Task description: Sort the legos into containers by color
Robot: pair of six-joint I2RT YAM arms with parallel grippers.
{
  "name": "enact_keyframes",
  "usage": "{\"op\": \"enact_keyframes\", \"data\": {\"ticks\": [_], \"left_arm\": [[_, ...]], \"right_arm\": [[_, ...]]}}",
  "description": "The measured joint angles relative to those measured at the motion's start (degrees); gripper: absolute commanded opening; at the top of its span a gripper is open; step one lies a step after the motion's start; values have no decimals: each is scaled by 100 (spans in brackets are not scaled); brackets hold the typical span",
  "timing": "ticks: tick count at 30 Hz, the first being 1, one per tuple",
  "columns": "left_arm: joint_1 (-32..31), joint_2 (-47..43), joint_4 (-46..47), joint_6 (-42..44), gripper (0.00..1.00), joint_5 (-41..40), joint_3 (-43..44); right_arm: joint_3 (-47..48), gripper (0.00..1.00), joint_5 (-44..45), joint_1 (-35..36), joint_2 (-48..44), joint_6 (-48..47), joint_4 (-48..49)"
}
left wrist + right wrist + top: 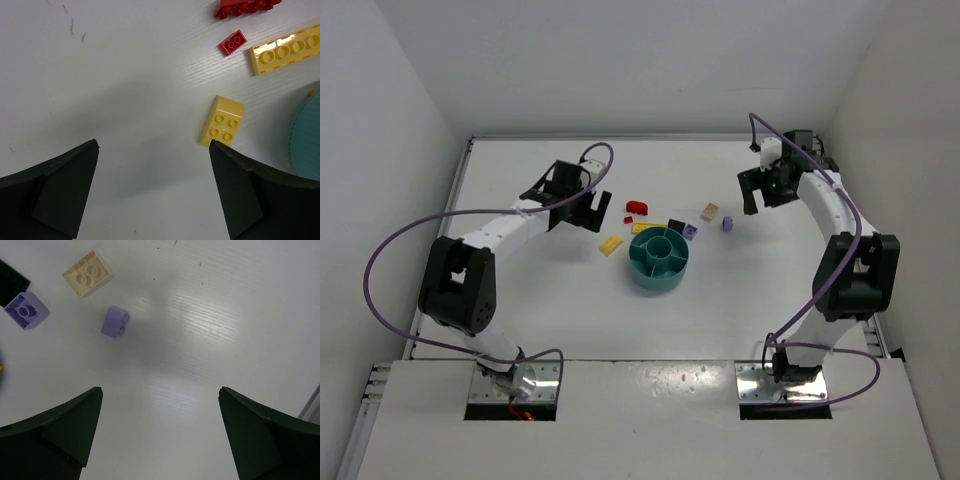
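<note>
Left end effector (152,145): fingers spread wide, nothing between them, over the white surface (570,300).
- We see a yellow brick (221,121) with four studs lying flat below the tip of the right-hand finger. They don't touch.
- Past it are a long yellow plate (285,49), a small red brick (233,42) and a larger red brick (245,7) cut off by the frame edge.
- The rim of the teal dish (306,135) shows at the right edge of that wrist view, near the yellow brick but apart from it.

Right end effector (160,389): also spread and empty.
- Ahead of it, toward the left finger's side, is a lavender brick (115,321) tipped on its side.
- Farther out are a tan brick (87,274), a purple brick (27,310) and a black brick (11,282). The purple and black ones sit just beside each other.

Top view: the dish sits mid-surface between the two arms. Every brick we can make out lies on the surface outside it, in an arc around its far side. Yellow and red are toward the left arm, black and purple are near the far rim, and tan and lavender are toward the right arm. The dish's compartments are empty.
</note>
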Motion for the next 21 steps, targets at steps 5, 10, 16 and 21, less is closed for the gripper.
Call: {"op": "enact_keyframes", "data": {"ticks": [5, 10, 16, 21], "left_arm": [[0, 0, -66, 275, 99, -9, 2], [-11, 2, -232, 404, 99, -92, 0], [-13, 94, -280, 417, 95, -52, -105], [-13, 289, -328, 538, 90, 68, -129]], "right_arm": [[4, 100, 155, 0, 7, -44, 136], [-33, 100, 160, -4, 7, -173, 214], [-175, 100, 155, -4, 7, -240, 221], [-197, 100, 105, -4, 7, -256, 216]]}}
